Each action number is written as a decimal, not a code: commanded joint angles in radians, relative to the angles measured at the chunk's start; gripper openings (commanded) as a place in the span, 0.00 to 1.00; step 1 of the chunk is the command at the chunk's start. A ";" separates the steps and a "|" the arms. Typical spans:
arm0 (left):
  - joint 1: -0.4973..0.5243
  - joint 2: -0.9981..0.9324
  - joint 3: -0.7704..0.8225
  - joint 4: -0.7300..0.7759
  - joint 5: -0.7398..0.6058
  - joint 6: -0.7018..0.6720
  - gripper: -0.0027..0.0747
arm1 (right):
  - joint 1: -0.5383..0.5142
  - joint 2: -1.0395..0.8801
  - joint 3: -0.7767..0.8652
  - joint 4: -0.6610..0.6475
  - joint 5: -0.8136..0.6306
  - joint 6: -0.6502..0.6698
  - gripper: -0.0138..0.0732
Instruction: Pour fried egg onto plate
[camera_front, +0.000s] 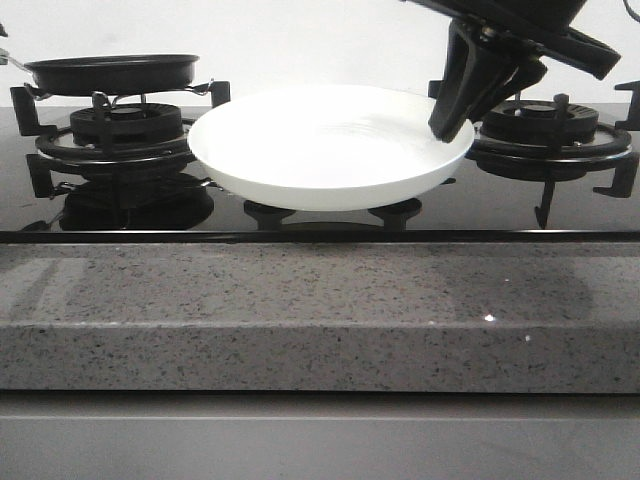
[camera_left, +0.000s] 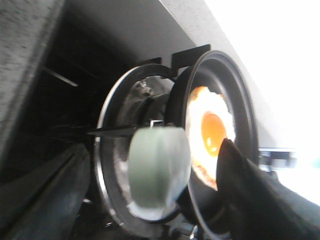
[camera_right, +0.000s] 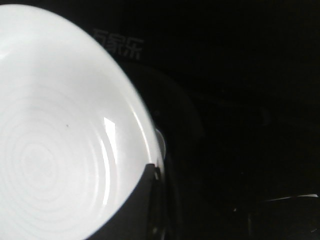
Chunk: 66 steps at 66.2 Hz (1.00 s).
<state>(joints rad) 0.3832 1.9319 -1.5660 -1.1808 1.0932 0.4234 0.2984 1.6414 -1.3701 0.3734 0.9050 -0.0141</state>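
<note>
Both pieces sit apart: fried egg (camera_left: 210, 131) in pan (camera_front: 112, 70) at hob's left edge, left claw state unclear, right gripper (camera_front: 452, 125) clamped on plate (camera_front: 330, 150) mid-hob.

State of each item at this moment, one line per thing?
frying pan: resting on the left burner, roughly level.
fried egg: in the pan, not poured.
plate: empty, right rim in the right gripper.
left gripper: open at the pan handle.
</note>
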 joint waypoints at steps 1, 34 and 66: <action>0.001 -0.026 -0.042 -0.140 0.052 0.020 0.70 | -0.002 -0.046 -0.026 0.019 -0.033 -0.011 0.03; 0.001 0.008 -0.084 -0.181 0.131 0.037 0.57 | -0.002 -0.046 -0.026 0.019 -0.033 -0.011 0.03; 0.001 0.008 -0.085 -0.198 0.136 0.037 0.17 | -0.002 -0.046 -0.026 0.019 -0.033 -0.011 0.03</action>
<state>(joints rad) 0.3832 1.9955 -1.6174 -1.2879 1.1980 0.4568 0.2984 1.6414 -1.3701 0.3734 0.9050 -0.0141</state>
